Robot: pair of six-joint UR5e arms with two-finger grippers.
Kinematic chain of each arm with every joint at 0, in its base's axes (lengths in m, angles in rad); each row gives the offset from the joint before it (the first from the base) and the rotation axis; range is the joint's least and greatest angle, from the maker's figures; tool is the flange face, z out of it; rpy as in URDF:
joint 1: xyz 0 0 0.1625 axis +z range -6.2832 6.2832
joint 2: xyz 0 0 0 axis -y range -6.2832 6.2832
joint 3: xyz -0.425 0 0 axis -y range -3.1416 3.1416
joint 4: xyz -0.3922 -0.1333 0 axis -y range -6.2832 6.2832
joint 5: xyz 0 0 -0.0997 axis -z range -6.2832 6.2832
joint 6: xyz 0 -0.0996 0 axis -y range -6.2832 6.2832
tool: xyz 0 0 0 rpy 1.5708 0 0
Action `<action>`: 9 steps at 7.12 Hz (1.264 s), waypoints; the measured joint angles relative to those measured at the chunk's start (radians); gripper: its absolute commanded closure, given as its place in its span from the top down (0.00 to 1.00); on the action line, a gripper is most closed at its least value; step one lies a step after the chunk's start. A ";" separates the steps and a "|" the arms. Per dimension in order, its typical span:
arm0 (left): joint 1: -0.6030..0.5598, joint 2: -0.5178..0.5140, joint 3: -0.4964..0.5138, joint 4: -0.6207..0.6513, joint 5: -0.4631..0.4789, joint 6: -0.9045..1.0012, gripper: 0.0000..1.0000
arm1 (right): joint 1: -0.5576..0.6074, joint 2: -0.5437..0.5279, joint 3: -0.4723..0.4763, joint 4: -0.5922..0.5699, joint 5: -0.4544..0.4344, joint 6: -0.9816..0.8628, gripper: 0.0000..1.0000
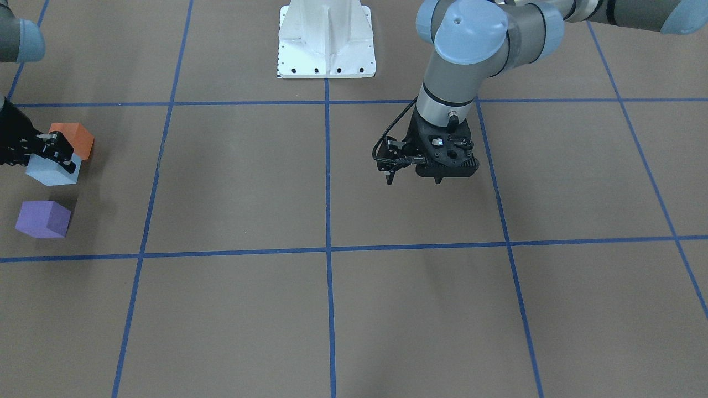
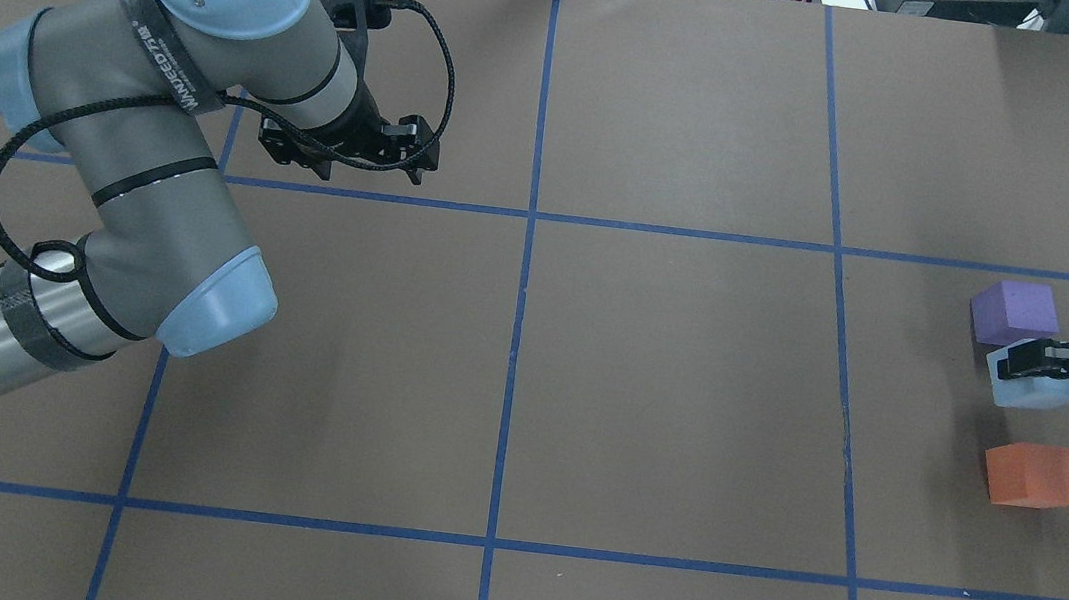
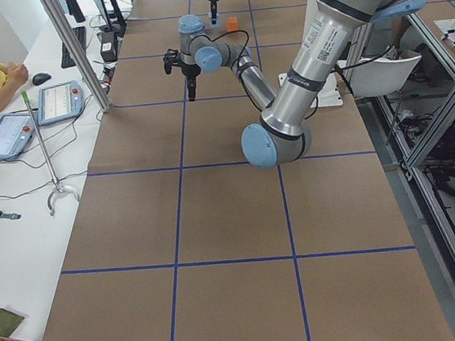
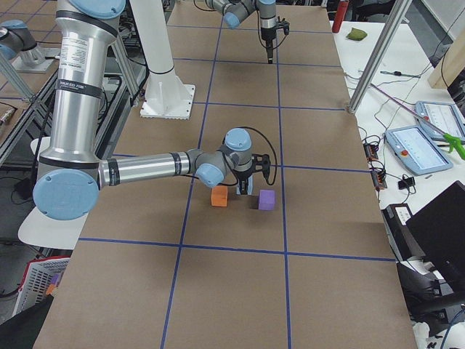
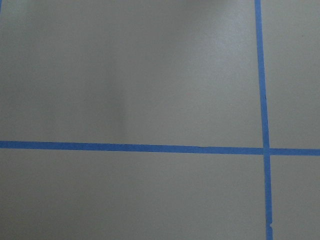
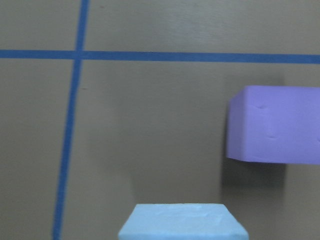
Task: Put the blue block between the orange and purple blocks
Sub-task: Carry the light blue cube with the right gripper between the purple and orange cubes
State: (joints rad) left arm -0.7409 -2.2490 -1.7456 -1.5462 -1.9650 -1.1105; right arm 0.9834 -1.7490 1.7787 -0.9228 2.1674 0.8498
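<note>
At the left the left gripper (image 2: 414,162) hangs above the bare brown tabletop (image 2: 667,376), near a crossing of blue tape lines (its fingers are spread wide). Far at the right stand the three blocks. The right gripper (image 2: 1025,364) pinches the blue block (image 2: 1047,394), which is between the purple block (image 2: 1014,312) and the orange block (image 2: 1033,476), closer to the purple one. It is held clear of the tabletop.
</note>
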 measured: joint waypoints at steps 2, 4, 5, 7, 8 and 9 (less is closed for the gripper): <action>0.000 -0.001 -0.001 0.000 0.000 -0.007 0.99 | 0.007 -0.007 -0.040 0.031 0.002 0.006 0.00; 0.000 -0.002 -0.002 0.000 0.000 -0.011 1.00 | 0.006 -0.002 -0.068 0.034 0.000 0.008 0.00; 0.000 -0.002 -0.003 0.000 0.000 -0.012 1.00 | 0.004 0.006 -0.080 0.034 0.000 0.009 0.00; 0.001 -0.001 -0.003 0.000 0.000 -0.012 1.00 | -0.007 0.026 -0.109 0.036 -0.001 0.010 0.00; 0.001 -0.001 -0.003 0.000 0.000 -0.012 1.00 | -0.016 0.033 -0.120 0.036 -0.002 0.009 0.02; 0.001 0.000 -0.003 0.000 0.000 -0.012 0.99 | -0.030 0.036 -0.124 0.036 -0.005 0.009 0.03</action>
State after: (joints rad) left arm -0.7394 -2.2494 -1.7487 -1.5463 -1.9650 -1.1229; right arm 0.9533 -1.7128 1.6544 -0.8867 2.1624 0.8584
